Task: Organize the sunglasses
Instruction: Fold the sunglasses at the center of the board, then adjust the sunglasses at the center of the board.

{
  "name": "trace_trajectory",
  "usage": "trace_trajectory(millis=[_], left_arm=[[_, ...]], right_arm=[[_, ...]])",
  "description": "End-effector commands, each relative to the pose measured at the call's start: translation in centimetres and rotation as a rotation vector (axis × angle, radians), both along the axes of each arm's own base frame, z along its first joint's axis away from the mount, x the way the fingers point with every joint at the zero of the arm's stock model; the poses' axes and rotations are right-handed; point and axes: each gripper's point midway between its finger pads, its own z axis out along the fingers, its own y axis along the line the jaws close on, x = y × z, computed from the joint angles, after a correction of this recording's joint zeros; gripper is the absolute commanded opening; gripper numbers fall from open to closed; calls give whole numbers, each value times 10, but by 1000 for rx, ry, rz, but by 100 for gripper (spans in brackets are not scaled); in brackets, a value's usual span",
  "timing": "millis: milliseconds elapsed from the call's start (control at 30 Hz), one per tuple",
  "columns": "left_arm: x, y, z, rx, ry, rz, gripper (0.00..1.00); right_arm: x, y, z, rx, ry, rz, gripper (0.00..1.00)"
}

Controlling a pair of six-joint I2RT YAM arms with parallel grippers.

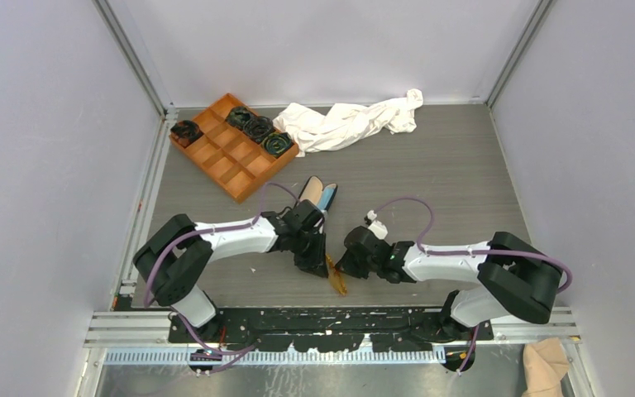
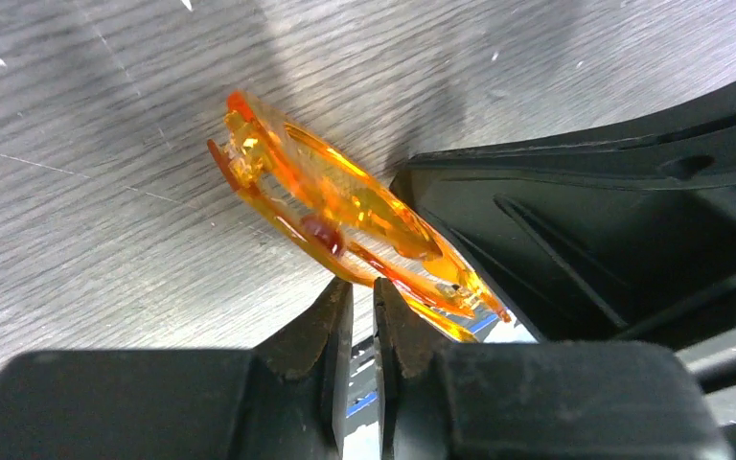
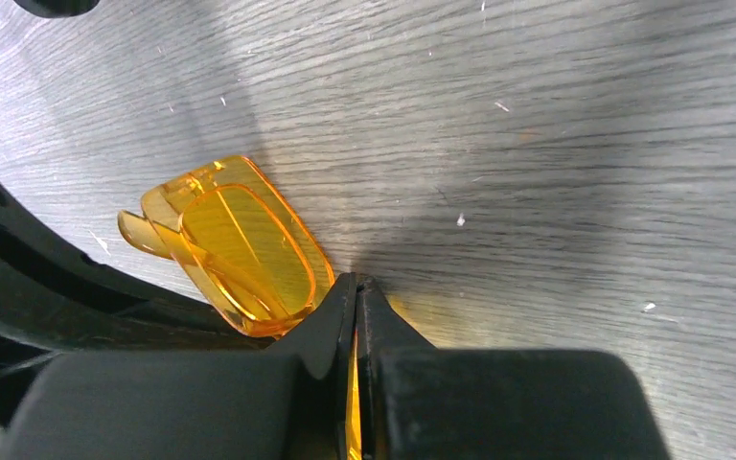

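Observation:
The sunglasses (image 1: 336, 279), folded, with amber lenses and thin amber arms, are held on edge just over the table near its front, between my two grippers. In the left wrist view the sunglasses (image 2: 345, 201) slant away from my left gripper (image 2: 363, 286), whose jaws stand a thin slit apart and have one amber arm at their very tips. In the right wrist view my right gripper (image 3: 356, 280) is shut on the frame's edge, with an amber sliver showing between its jaws and one lens of the sunglasses (image 3: 244, 244) sticking out to the left. Seen from above, the left gripper (image 1: 318, 263) and right gripper (image 1: 345, 266) almost touch.
An open black glasses case (image 1: 321, 194) with beige lining and a blue cloth in it lies just behind the left gripper. An orange compartment tray (image 1: 230, 157) holding dark rolled items sits at the back left, and a crumpled white cloth (image 1: 351, 122) lies beside it.

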Motion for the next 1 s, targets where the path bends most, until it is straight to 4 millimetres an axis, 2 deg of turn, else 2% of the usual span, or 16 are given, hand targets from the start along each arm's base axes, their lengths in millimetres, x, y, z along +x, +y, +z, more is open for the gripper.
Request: trace_trajectory(millis=[0,167,367,467,533,667,733,867,967], left_arm=[[15,-11,27,-47,-63,14,16],[11,-3,37,-42,-76,18,16],[11,19,45,29,-122,25,20],[18,38,60,90,-188,71,21],[29,51,87,84,-269,127,23],[52,93,126,61,-348,296,26],[61,114,138,35,-362,374,27],[69,141,145,5,-377,458,29],[69,144,141,1,-354,460,29]], right_arm=[[9,4,20,28,-64,-17,7],[6,-20,24,-61,-94,7,14],[7,-32,43,-144,-155,103,27],[7,-28,56,-184,-187,202,35],[5,-21,63,-203,-199,275,40],[4,-4,69,-248,-231,380,53],[1,4,66,-262,-225,445,62],[-4,20,56,-269,-198,558,70],[-11,27,44,-286,-146,654,76]])
